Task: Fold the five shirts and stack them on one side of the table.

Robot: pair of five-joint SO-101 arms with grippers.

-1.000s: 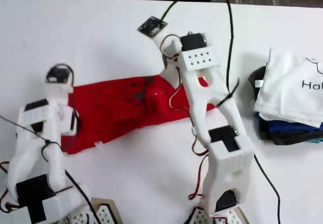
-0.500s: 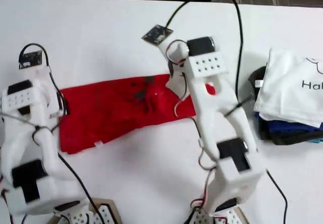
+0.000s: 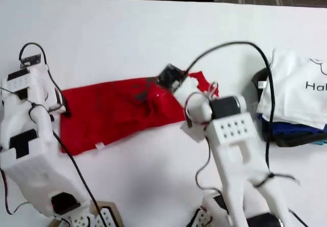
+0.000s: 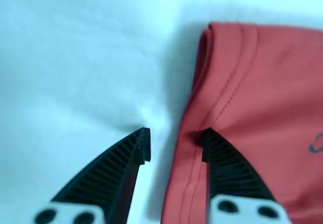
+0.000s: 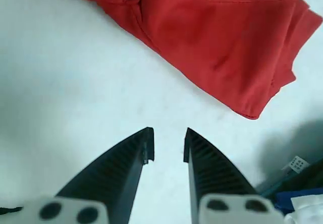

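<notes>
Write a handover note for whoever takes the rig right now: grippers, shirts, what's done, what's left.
Left gripper: open, straddling the hemmed end of the red shirt, one finger over cloth, the other over the table.
Right gripper: open, holding nothing, over bare table just short of the shirt's other end.
Red shirt: lies as a long band across the middle of the table, bunched near its middle.
Done: stack of folded shirts on the table's right side, white on top, blue and dark layers beneath; count unclear.
Left: finish folding the red shirt and add it to the stack.
</notes>
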